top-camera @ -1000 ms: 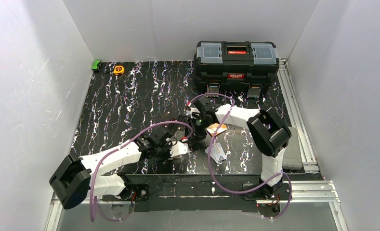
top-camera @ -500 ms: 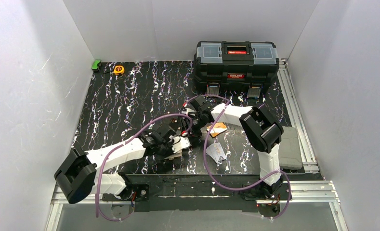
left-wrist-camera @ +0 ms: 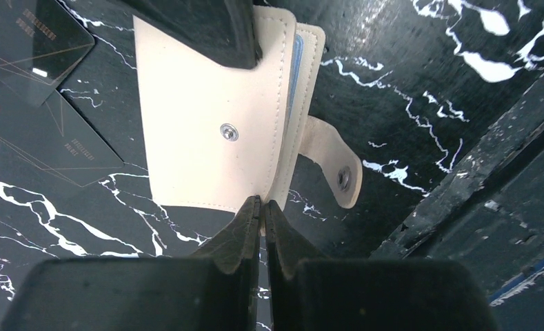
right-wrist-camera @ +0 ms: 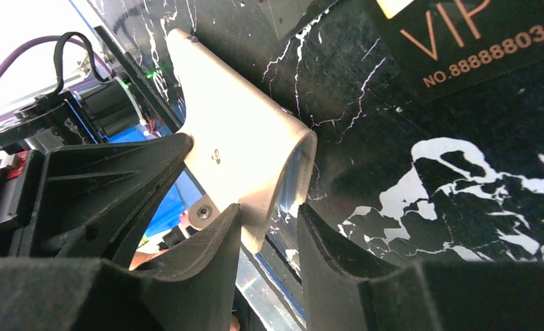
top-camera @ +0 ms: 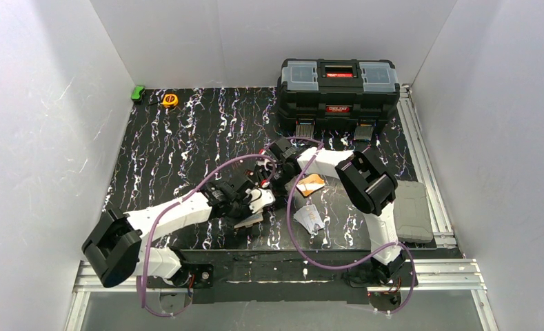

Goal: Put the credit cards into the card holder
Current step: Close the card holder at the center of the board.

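1. The left gripper (left-wrist-camera: 258, 207) is pinching shut on the near edge of the card holder (left-wrist-camera: 207, 124). The right gripper (right-wrist-camera: 269, 234) is straddling the opposite edge, jaws apart.
2. The light blue card (left-wrist-camera: 293, 69) is showing between the holder's leaves, and the snap tab (left-wrist-camera: 334, 165) is hanging undone.
3. The orange card (top-camera: 312, 183) and the silver-white card (top-camera: 309, 217) are lying nearby on the black marbled table (top-camera: 186, 152).
4. The black toolbox (top-camera: 338, 86) is sitting shut at the back, with white walls (top-camera: 48, 138) enclosing.

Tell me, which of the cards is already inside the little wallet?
The light blue card: only its edge shows between the flaps of the cream card holder. The orange card and the silver-white card lie bare on the table.
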`<state>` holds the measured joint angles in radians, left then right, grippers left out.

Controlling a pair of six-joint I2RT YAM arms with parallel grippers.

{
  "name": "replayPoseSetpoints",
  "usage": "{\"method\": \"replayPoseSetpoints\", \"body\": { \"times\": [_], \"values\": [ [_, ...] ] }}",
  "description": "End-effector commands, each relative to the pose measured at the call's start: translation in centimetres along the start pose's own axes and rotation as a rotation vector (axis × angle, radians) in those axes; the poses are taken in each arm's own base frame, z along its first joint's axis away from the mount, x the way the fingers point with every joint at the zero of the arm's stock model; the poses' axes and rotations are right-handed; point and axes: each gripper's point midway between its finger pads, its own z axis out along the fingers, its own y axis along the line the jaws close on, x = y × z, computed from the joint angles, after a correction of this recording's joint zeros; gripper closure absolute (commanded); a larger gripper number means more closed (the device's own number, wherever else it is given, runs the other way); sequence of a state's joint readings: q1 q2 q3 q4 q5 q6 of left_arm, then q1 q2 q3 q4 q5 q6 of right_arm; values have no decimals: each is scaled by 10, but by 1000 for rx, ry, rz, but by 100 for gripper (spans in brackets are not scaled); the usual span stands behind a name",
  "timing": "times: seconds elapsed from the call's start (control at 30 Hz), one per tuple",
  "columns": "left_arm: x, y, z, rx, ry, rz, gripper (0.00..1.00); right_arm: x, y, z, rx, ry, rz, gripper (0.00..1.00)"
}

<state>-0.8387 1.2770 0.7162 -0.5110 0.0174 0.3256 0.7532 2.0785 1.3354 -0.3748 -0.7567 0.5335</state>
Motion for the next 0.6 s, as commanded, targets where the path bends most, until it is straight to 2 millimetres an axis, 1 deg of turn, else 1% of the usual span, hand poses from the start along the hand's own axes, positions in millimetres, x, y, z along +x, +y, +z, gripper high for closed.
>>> {"method": "replayPoseSetpoints", "body": {
  "times": [0.0, 0.07, 0.1, 0.17, 0.2, 0.27, 0.3, 0.33, 0.37, 0.4, 0.43, 0.47, 0.53, 0.57],
  "values": [
    [-12, -2, -9, 35, -18, -60, 100, 0, 8, -5, 4, -8, -35, 57],
    [-17, -4, -9, 45, -26, -65, 100, -2, 11, -5, -14, -11, -46, 57],
    [-18, -3, -9, 48, -28, -67, 100, -2, 13, -5, -29, -7, -48, 60],
    [-20, -4, -8, 56, -29, -65, 100, -5, 19, -5, -63, -2, -64, 78],
    [-20, -4, -8, 54, -28, -63, 93, -6, 20, -7, -83, 2, -61, 99],
    [-21, -1, -13, 44, -23, -54, 69, -9, 20, -14, -118, -2, -69, 99],
    [-22, 2, -24, 35, -8, -39, 62, -12, 15, -21, -96, 11, -97, 99],
    [-29, 8, -42, 30, -12, -38, 57, -16, 3, -23, -8, 42, -152, 99],
    [-32, 10, -58, 50, -31, -55, 55, -21, -5, -26, 55, 74, -187, 99],
    [-39, 14, -78, 56, -128, -37, 50, -27, -7, -28, 88, 95, -213, 99],
    [-35, 24, -82, 33, -193, 70, 48, -26, -9, -28, 94, 140, -212, 99],
    [-30, 27, -82, 30, -218, 93, 48, -28, -12, -28, 109, 150, -224, 99],
    [-27, 36, -75, -11, -289, 222, 47, -24, -19, -28, 137, 186, -236, 99],
    [-26, 41, -70, -31, -328, 314, 47, -22, -21, -29, 153, 197, -246, 99]
  ]
}}
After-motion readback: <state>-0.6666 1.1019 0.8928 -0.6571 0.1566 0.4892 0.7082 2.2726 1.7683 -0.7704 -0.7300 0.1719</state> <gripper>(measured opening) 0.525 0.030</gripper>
